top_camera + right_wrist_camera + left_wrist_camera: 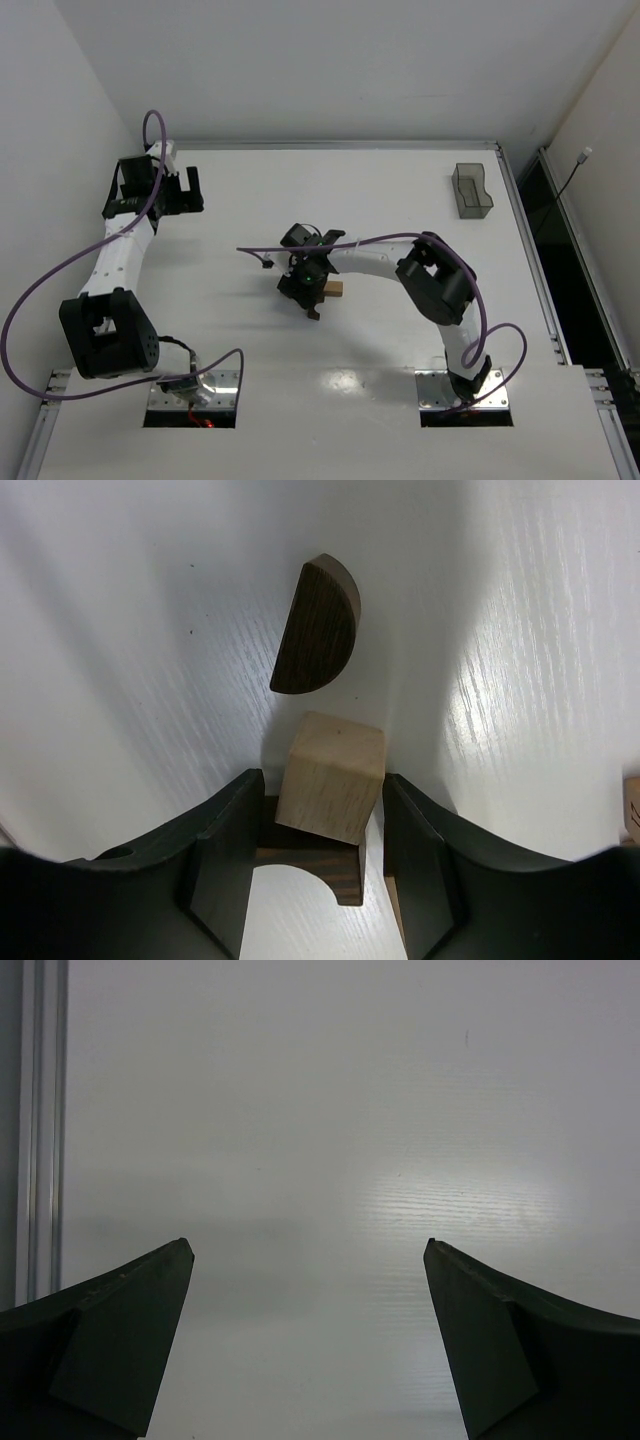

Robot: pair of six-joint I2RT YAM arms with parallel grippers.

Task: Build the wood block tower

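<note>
Wood block (330,775) on dark arch (340,875), right gripper (320,780) straddling, grip unclear, left gripper (308,1245) wide

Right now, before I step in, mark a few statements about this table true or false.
1. The left end effector is open over bare table. True.
2. The tan cube sits between the fingers of the right end effector. True.
3. The dark half-round piece rests on top of the tan cube. False: it lies on the table beyond the cube.
4. The grey tray stands beside the left arm. False: it stands at the far right of the table.
</note>
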